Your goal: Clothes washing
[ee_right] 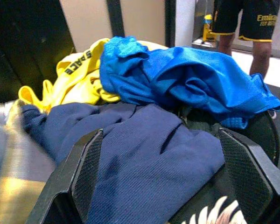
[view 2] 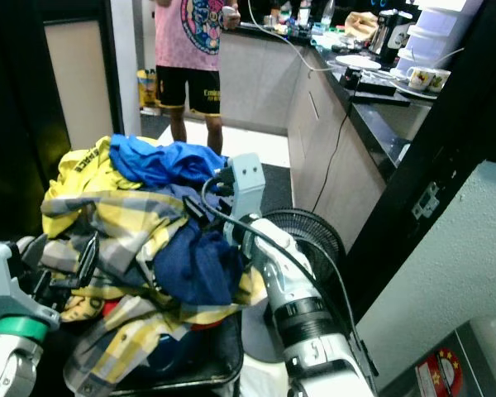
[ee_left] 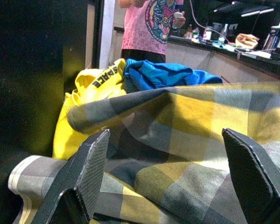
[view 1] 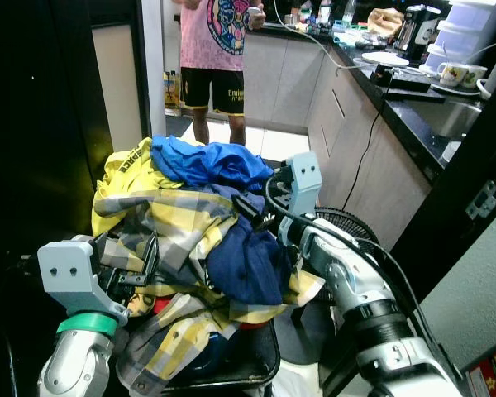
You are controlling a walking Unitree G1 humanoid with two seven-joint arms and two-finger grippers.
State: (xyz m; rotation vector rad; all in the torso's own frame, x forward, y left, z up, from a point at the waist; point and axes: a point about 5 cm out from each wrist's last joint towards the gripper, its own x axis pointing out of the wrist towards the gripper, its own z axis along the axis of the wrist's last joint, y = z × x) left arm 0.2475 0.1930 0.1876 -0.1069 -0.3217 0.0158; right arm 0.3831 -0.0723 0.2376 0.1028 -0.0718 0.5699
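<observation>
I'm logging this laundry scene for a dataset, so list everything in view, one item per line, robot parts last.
Plaid shirt: one, yellow and grey, front of the pile.
Navy garment: one, dark blue, right of the pile.
Blue garment: one, bright blue, top of the pile.
Yellow garment: one, black lettering, back left.
Basket: one, black, under the clothes.
Fan: one, black, on the floor at right.
Counter: one, black, holding mugs and dishes.
Person: one, pink shirt, black shorts, background.
Left hand: open, against the plaid shirt.
Right hand: open, over the navy garment.
</observation>
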